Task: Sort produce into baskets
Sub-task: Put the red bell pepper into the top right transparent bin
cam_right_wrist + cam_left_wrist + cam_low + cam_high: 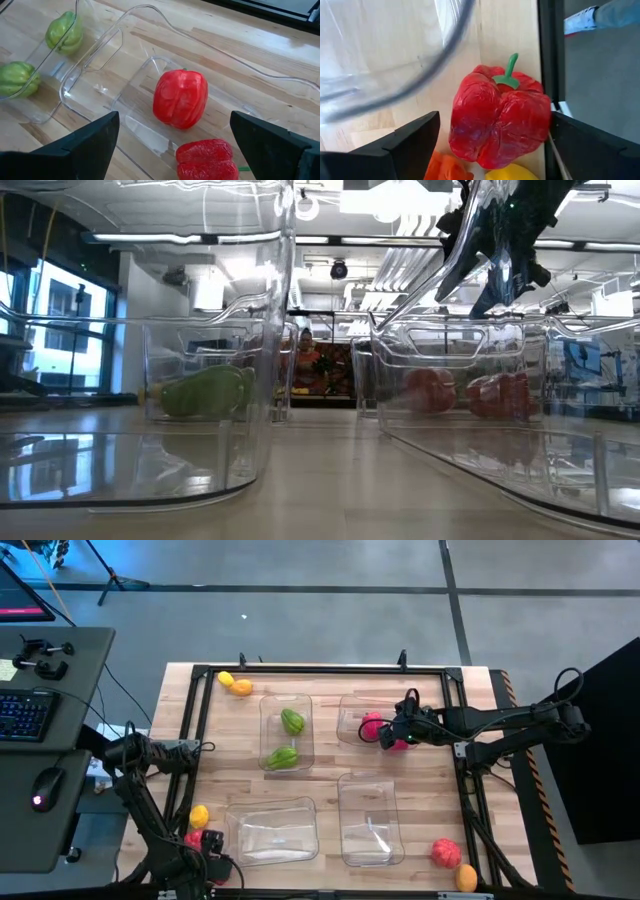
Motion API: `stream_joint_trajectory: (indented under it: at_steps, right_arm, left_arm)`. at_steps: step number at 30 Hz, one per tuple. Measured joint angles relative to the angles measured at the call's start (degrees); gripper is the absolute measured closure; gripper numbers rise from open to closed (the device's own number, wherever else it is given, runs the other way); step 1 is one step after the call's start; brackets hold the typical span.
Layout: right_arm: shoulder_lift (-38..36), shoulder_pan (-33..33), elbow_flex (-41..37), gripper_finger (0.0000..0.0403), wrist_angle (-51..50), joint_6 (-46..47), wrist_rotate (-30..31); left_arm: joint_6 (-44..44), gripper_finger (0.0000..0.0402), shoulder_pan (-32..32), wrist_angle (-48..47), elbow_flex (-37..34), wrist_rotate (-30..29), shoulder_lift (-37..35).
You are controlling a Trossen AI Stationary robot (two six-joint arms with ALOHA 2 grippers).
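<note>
A glossy red toy bell pepper (499,121) with a green stem sat at the table's seven o'clock corner, between the left gripper's (207,852) wide-spread fingers, not yet clamped. Four clear bins stood on the table: the eleven o'clock bin (286,730) held two green peppers, the one o'clock bin (150,75) two red peppers. The right gripper (392,735) hovered there, fingers wide, empty.

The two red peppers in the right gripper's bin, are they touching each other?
Apart. The right wrist view shows a strip of clear bin floor between the upper red pepper and the lower red pepper.
</note>
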Motion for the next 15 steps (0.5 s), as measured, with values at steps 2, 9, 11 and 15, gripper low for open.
stream_joint_trajectory:
  at_steps: [2,9,11,15]
  right_arm:
    - [0.00,-0.01,0.00,0.0033,-0.02,0.00,0.01]
    - [0.00,0.00,0.00,0.0033,-0.06,0.00,0.07]
    - [0.00,0.00,0.00,0.0033,-0.12,0.00,0.36]
    - [0.00,-0.01,0.00,0.0033,-0.75,0.00,0.94]
  left_arm:
    - [-0.14,0.0059,0.00,-0.01,0.00,1.06,0.96]
    - [-2.35,0.0097,0.39,-0.12,0.00,3.23,1.10]
    - [-3.90,0.0118,0.39,-0.21,-0.02,3.56,-0.14]
    - [-7.72,0.0170,-0.21,-0.28,-0.01,7.36,-4.19]
